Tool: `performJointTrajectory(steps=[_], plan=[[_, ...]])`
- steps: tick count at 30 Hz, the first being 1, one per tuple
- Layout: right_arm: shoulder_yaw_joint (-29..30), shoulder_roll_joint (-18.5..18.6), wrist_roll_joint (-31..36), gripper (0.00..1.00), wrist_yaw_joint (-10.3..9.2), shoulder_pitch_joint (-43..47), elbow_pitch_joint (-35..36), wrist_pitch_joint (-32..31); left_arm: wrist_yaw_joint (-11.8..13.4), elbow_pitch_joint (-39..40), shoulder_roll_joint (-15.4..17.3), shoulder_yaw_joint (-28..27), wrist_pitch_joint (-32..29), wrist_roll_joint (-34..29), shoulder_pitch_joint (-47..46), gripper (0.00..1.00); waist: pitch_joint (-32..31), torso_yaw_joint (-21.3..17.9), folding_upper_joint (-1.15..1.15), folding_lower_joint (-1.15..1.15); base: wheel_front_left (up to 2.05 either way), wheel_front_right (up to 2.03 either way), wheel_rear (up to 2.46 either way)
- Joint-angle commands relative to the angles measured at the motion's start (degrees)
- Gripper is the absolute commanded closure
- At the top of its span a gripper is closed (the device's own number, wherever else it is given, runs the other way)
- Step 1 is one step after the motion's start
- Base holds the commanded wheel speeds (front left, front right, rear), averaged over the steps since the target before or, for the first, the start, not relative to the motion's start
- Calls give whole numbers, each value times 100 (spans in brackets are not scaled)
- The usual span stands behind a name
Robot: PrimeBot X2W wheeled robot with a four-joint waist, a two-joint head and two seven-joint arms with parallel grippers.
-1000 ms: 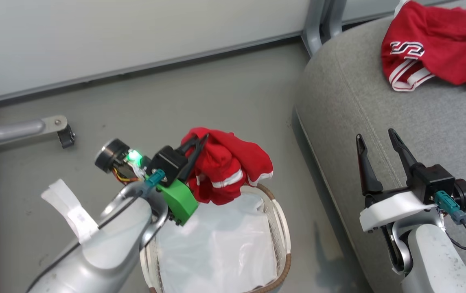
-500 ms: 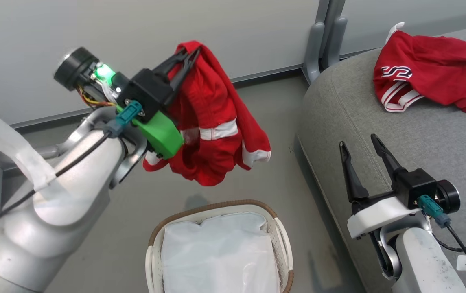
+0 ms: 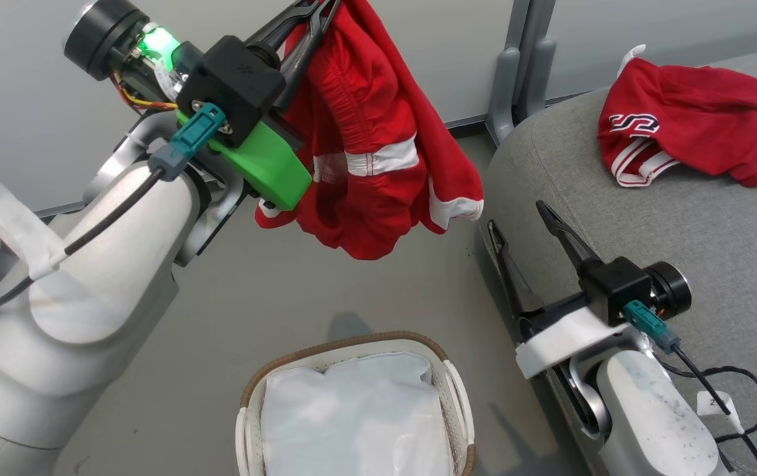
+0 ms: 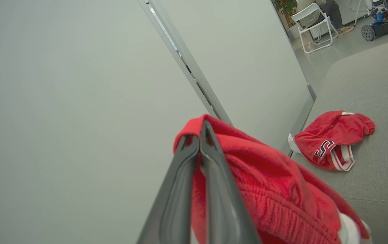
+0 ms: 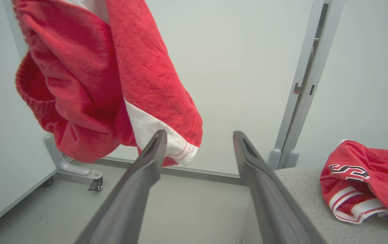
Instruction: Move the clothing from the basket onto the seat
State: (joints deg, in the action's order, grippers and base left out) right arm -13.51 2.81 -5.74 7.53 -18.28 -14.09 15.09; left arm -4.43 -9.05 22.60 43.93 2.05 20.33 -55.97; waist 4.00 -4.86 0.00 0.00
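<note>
While left tool (image 4: 199,134) grips red shorts (image 3: 378,119) | seat (image 3: 682,225) garment (image 3: 695,132): lettering illegible

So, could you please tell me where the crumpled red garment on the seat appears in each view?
Head view: crumpled garment upper right, on the seat.
Left wrist view: crumpled garment right of middle.
Right wrist view: crumpled garment lower right.
Shared landmark: hanging garment, left of it in all three.

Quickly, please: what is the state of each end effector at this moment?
Left end effector: closed, holding the red shorts.
Right end effector: open, holding nothing.
</note>
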Motion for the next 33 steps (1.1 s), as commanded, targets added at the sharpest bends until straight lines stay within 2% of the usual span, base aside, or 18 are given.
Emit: performJointTrajectory(steps=[1,12,23,29,33], plan=[[-84,17,-31,0,-8,-120,-6,11,24,38,-11,12,-27,10,-97,100,-5,13,0,0,0,0,0],[-866,20,158,0,-8,-800,-191,11,-42,192,-161,276,-40,28,-49,100,-120,224,0,0,0,0,0],[-1177,18,225,0,-8,-1325,-263,11,-60,454,-224,482,-1,66,124,100,-187,389,0,0,0,0,0],[-1186,19,15,0,-8,-1467,-41,11,-70,489,-220,546,30,83,153,100,-153,405,0,0,0,0,0],[-1143,18,80,0,-8,-1542,-178,10,-90,599,-266,596,67,131,191,100,-124,422,0,0,0,0,0]])
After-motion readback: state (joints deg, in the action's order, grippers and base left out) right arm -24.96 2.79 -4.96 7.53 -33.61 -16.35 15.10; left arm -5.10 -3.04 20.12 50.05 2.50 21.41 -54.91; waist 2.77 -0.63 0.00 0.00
